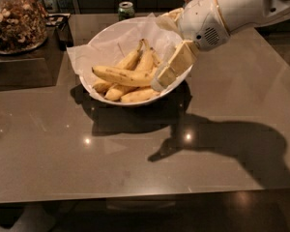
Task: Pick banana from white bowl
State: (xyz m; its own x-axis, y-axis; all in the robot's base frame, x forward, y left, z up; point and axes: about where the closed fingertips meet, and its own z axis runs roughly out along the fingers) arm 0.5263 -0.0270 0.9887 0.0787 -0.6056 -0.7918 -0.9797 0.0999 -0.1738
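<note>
Claw (160,81) at rim of bowl (135,103), just beside banana (123,75); wide open. Banana lying across top of pile (135,94), inside bowl on bench (135,168). Best to straddle its middle, lower slowly, avoid paper (87,57).

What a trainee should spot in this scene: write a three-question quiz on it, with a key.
1. True or false: the end effector is at the right side of the white bowl, close to the right end of the flecked banana.
2. What stands at the far left of the table? A) a glass jar of nuts B) a kettle C) a toaster
3. Fill in: the green can stands ___ the white bowl.
Key: 1 true; 2 A; 3 behind.
</note>
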